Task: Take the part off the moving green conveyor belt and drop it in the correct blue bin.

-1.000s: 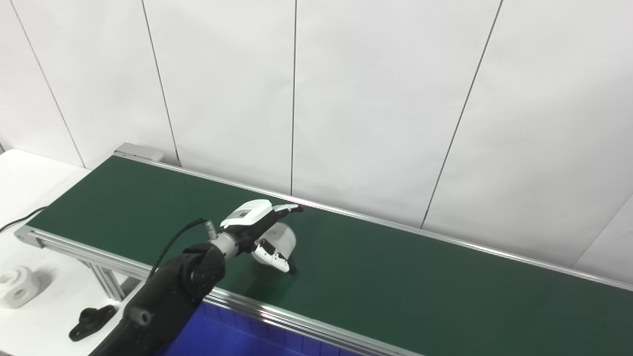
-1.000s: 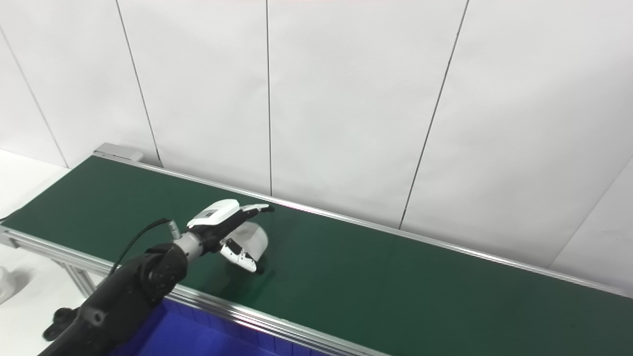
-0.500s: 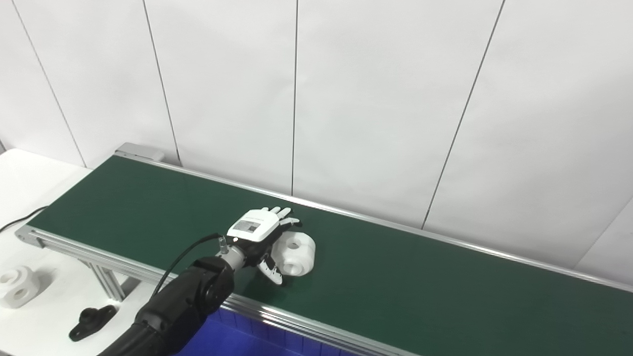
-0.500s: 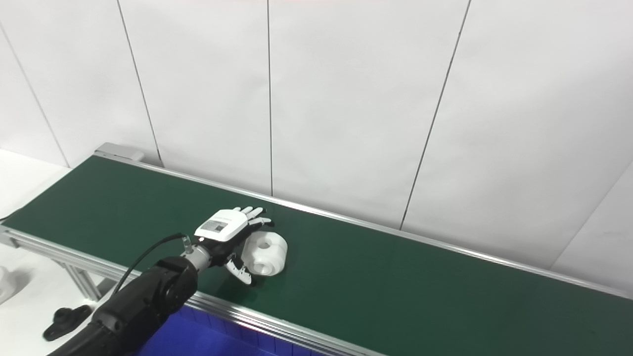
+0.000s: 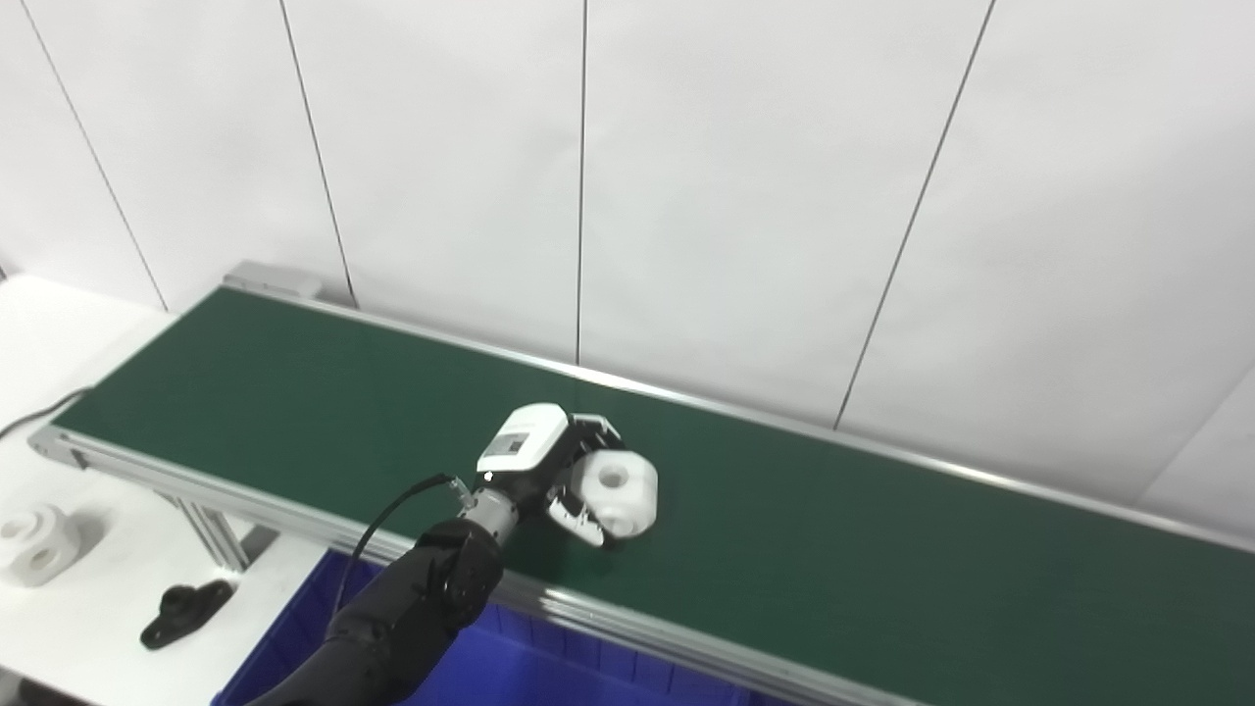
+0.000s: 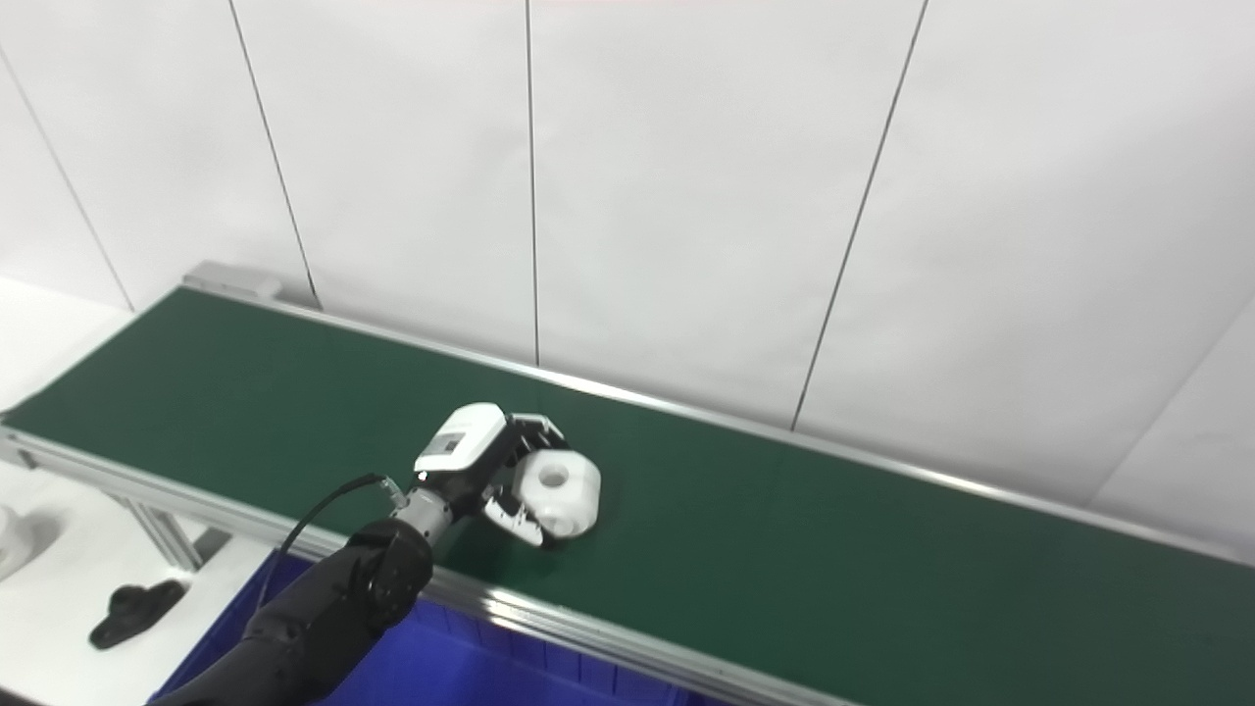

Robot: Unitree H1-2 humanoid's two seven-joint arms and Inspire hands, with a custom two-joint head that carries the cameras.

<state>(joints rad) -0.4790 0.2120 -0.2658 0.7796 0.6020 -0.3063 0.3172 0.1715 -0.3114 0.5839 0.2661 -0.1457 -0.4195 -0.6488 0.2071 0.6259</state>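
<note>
A white cylindrical part with a round hole in its top lies on the green conveyor belt, near the belt's front rail. My left hand reaches over the rail from the lower left. Its fingers curl over the part's back and its thumb wraps the front, so the hand is shut on the part. The part still touches the belt. Below the front rail is a blue bin, only partly in view. My right hand is not in view.
On the white table at the left lie a second white part and a small black part. A dark cable runs by the belt's left end. A white panelled wall stands close behind the belt.
My left hand followed the white part to the right along the belt, and its spread fingers closed round it. The camera view shifted slightly.
</note>
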